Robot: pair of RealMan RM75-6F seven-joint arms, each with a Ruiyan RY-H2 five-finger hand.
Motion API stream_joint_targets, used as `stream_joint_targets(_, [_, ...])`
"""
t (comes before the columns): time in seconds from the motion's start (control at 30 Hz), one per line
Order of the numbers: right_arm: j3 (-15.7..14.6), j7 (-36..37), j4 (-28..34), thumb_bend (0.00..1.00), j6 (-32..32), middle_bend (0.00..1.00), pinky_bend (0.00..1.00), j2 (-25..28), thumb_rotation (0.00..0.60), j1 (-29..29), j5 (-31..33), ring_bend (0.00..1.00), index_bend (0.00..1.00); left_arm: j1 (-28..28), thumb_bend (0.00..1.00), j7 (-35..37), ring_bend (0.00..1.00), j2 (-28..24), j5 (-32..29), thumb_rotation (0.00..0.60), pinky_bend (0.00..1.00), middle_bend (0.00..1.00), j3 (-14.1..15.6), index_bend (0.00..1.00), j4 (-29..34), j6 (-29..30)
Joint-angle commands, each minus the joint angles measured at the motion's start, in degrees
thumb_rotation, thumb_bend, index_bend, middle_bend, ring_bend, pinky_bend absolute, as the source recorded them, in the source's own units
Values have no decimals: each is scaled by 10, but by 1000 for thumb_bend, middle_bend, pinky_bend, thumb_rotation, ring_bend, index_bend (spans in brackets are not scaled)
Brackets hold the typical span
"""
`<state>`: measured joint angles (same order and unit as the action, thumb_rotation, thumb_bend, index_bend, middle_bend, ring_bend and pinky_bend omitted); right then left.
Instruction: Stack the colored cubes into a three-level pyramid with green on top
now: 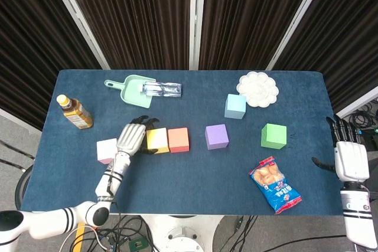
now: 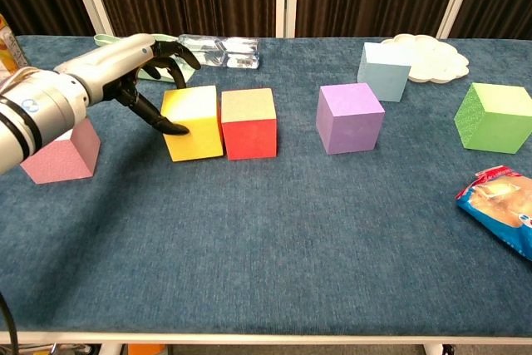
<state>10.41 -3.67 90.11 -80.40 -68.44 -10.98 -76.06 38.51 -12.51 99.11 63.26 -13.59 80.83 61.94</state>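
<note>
Six cubes sit on the blue table (image 1: 189,199). The yellow cube (image 2: 193,122) and red cube (image 2: 248,122) stand side by side, touching. My left hand (image 2: 137,68) reaches around the yellow cube's left side; its thumb touches the cube's front-left face and the fingers spread over the far top edge, not closed on it. The pink cube (image 2: 60,151) lies left of that hand. Further right stand the purple cube (image 1: 217,136), the light blue cube (image 1: 235,106) and the green cube (image 1: 274,136). My right hand (image 1: 349,157) hangs open off the table's right edge.
A snack bag (image 1: 276,185) lies front right, below the green cube. A white plate (image 1: 258,88) is at the back right. A green dustpan (image 1: 133,90) with a clear plastic bottle (image 1: 161,90) sits at the back, and a brown drink bottle (image 1: 74,112) lies far left.
</note>
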Motion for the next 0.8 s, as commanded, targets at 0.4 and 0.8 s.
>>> stream_joint_targets(0.4, [-1, 1, 0, 1, 0, 0, 0, -2, 600, 0, 0, 0, 0, -2, 74, 4, 159, 10, 5, 600, 210, 508, 3, 236, -3, 2])
stream_joint_targets(0.8, [-2, 8, -7, 1, 4, 0, 0, -1, 600, 2, 6, 0, 0, 8, 75, 0, 159, 22, 4, 600, 210, 508, -6, 236, -18, -2])
